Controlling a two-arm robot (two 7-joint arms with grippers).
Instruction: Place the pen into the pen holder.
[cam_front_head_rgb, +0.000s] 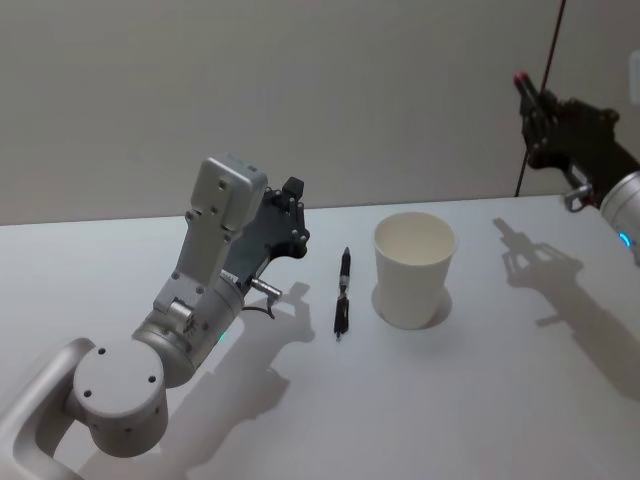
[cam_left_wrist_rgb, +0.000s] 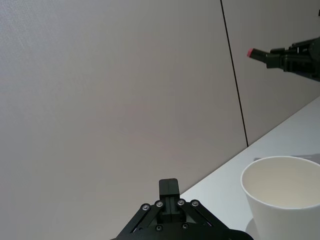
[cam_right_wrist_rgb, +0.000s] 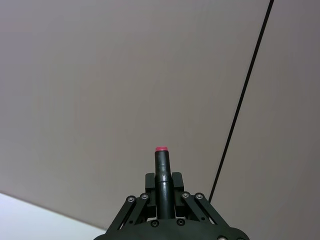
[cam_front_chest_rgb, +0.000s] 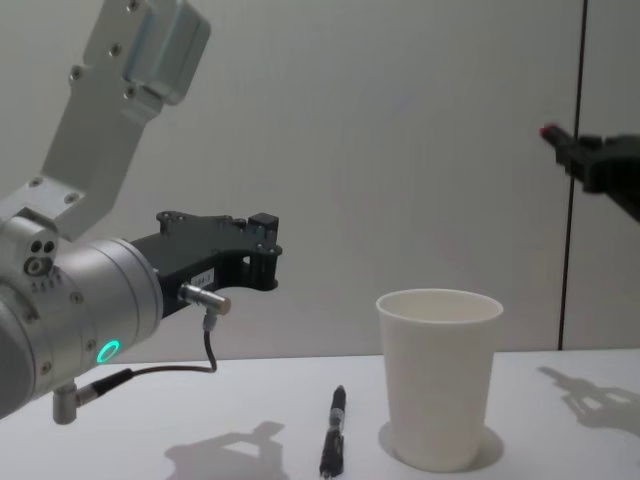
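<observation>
Head view: your left gripper (cam_front_head_rgb: 293, 188) hangs above the table (cam_front_head_rgb: 480, 400). Its jaws point up and away toward the wall and are drawn together with nothing between them. The pen (cam_front_head_rgb: 342, 293) lies flat on the table at 5 o'clock from those jaws and below them, with its long axis running close to 12–6 o'clock. The pen holder (cam_front_head_rgb: 413, 268) stands upright at 3 o'clock from the pen, just beside it and not touching.

Your right gripper (cam_front_head_rgb: 533, 103) is raised at 2 o'clock from the holder, well apart. Its jaws are closed on a dark rod (cam_right_wrist_rgb: 162, 170) with a red tip; what the rod is cannot be told.

Judge the left arm the nearer. You would need to turn its jaws downward and set them across the pen's axis, 9 to 3. The pen is slim and dark, with a paler stretch near mid-length, and is likely to roll if nudged.
</observation>
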